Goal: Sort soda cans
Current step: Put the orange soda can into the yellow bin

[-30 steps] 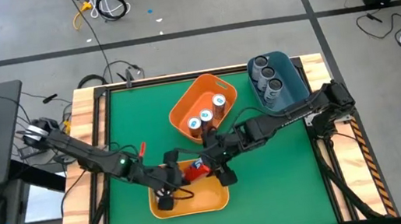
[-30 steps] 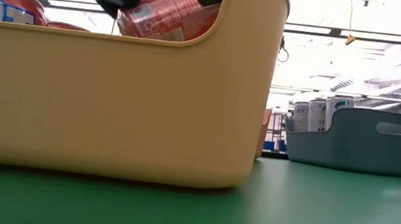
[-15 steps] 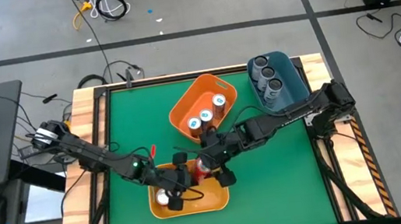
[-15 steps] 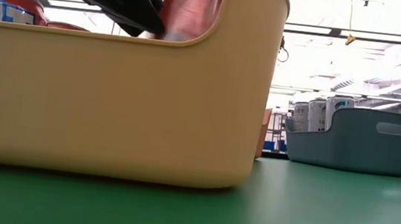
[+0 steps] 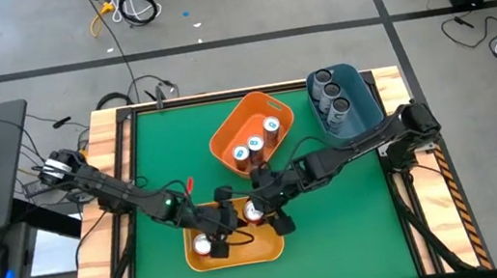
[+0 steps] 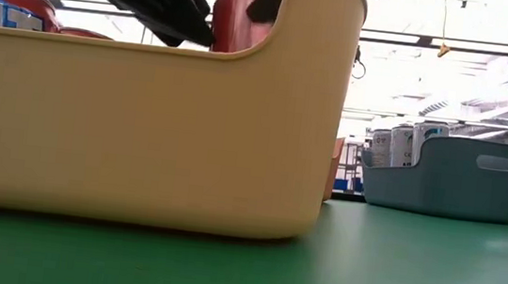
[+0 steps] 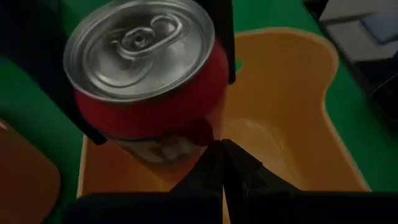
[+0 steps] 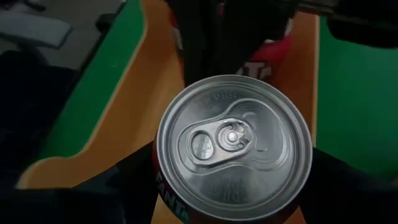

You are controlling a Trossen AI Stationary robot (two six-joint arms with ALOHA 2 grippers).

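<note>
A red soda can [image 5: 255, 212] with a silvery top stands upright over the yellow bin [image 5: 269, 246], with my right gripper [image 8: 233, 186] shut on it. My left gripper [image 7: 221, 163] is shut and stands just left of the can, its tips close by the can's lower wall. In the low view the can [image 6: 241, 13] shows above the bin's rim, and the bin wall hides its base. A second red can [image 5: 203, 246] stands in the bin's left part. My right gripper pinches the can's side wall [image 8: 163, 180] between its two fingers, one on each side, a little below the top rim. The fingers come slanting down from the table's right. The can stands upright in the hold. My left gripper's shut tips [image 7: 216, 149] stand by the can's lower wall; whether they touch it, I cannot tell.
An orange bin [image 5: 226, 132] holding three cans sits tilted beyond the yellow bin. At the far right, a blue bin [image 5: 366, 108] holds three more. Open green table lies to the left and right of the yellow bin.
The red can, tilted on its side a second ago, now stands upright and has sunk lower into the yellow bin with my right gripper. My left gripper has moved from over the bin's left part toward the can, uncovering the second can.
</note>
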